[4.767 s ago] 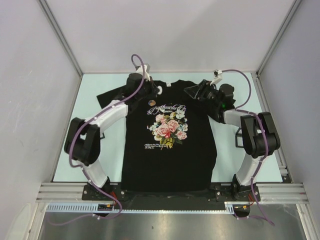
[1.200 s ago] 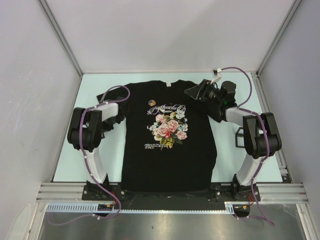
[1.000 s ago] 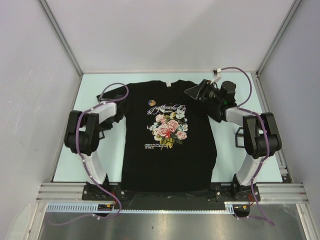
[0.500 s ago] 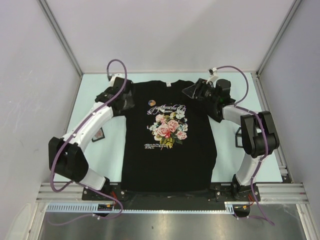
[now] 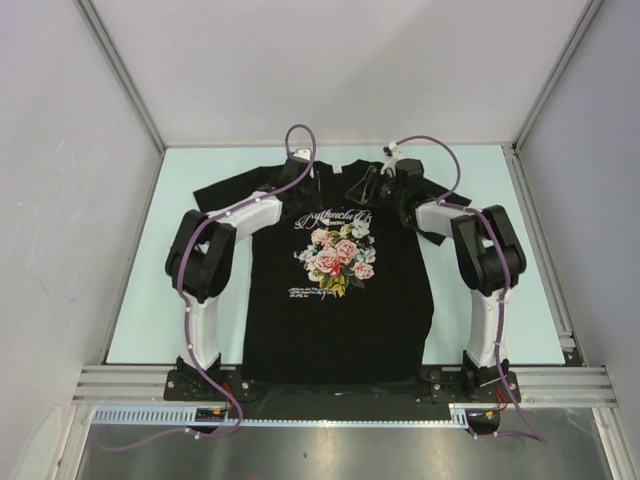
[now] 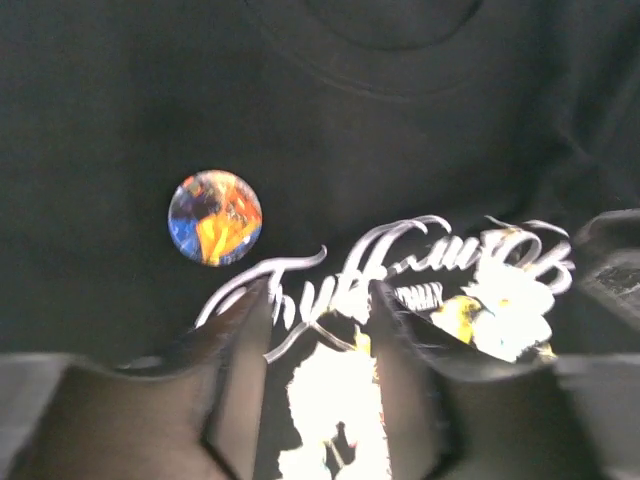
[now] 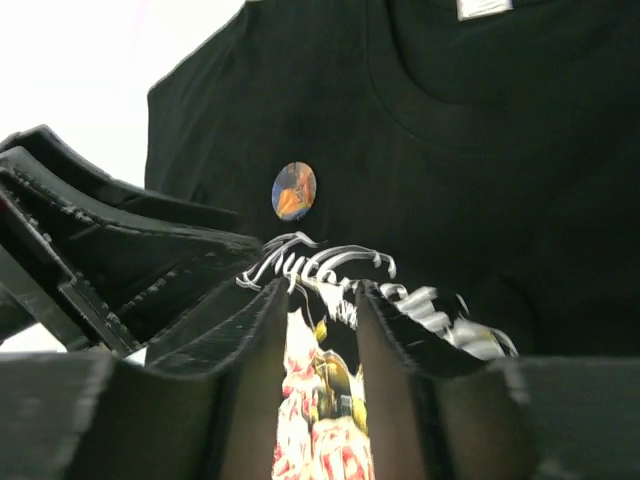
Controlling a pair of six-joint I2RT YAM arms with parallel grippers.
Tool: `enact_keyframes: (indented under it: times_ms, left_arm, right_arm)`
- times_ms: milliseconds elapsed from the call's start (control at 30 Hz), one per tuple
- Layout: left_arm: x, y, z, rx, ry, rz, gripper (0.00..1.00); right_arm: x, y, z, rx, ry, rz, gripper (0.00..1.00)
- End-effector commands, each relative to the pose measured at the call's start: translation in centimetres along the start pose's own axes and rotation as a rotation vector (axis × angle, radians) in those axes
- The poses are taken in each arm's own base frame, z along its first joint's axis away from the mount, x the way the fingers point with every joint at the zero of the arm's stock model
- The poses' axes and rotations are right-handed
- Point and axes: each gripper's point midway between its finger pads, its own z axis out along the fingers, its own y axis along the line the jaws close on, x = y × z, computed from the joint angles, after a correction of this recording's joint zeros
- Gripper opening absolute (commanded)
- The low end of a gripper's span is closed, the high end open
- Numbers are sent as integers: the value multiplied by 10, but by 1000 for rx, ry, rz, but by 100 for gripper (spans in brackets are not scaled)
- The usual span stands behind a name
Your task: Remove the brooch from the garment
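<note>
The garment [image 5: 340, 310], a black T-shirt with a rose print and white cursive lettering, lies flat on the table. The brooch [image 6: 215, 217], a round orange-and-blue button, sits on the chest just above the lettering's start; it also shows in the right wrist view [image 7: 294, 190]. My left gripper [image 6: 315, 295] hovers open over the lettering, the brooch up and to the left of its left fingertip. My right gripper [image 7: 322, 290] is open over the same lettering, with the left gripper's black jaws beside it on its left. From above, both grippers meet below the collar, left [image 5: 308, 185] and right [image 5: 365, 186].
A white neck label [image 7: 484, 8] shows inside the collar. The pale green tabletop [image 5: 480, 290] surrounds the shirt, with white enclosure walls on three sides and a metal rail [image 5: 340, 385] at the near edge. Purple cables loop above both wrists.
The left arm has swung from the left sleeve across to the chest below the collar. The right gripper has moved left from the right shoulder to the lettering.
</note>
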Motion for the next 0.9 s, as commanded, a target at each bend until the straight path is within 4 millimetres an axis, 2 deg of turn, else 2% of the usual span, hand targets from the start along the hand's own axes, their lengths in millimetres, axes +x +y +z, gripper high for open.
enact_keyframes:
  times_ms: [0,33,67,100,133,267,400,433,500,633,800,867]
  left_arm:
    - [-53,1,12,20,-102,-43,41]
    - [-47,7,19,13,-80,-72,37]
    - [-42,13,23,4,-59,-88,30]
    - [-42,26,26,-15,-51,-114,29]
    - [-35,33,33,-28,-32,-141,27]
    - [-25,53,47,-31,10,-183,26]
    - [-18,52,54,1,39,-201,23]
    - [-15,52,57,3,51,-210,23]
    - [-10,51,64,13,73,-220,20]
    - [-2,57,70,-10,103,-241,15]
    - [7,64,73,-43,137,-243,13]
    - [12,66,73,-46,151,-243,10]
  right_arm:
    - [16,29,41,-102,42,-23,35]
    - [18,32,47,-108,46,-21,33]
    - [28,25,57,-94,64,-8,32]
    - [26,36,66,-109,63,-17,32]
    - [28,38,71,-109,68,-14,31]
    - [33,28,89,-34,65,8,32]
    - [45,19,101,-17,99,60,32]
    - [44,24,103,-38,105,68,32]
    - [46,22,106,-40,109,81,31]
    - [50,17,111,-33,117,101,32]
    - [53,16,115,-50,129,131,33]
    - [60,15,118,-67,149,164,34]
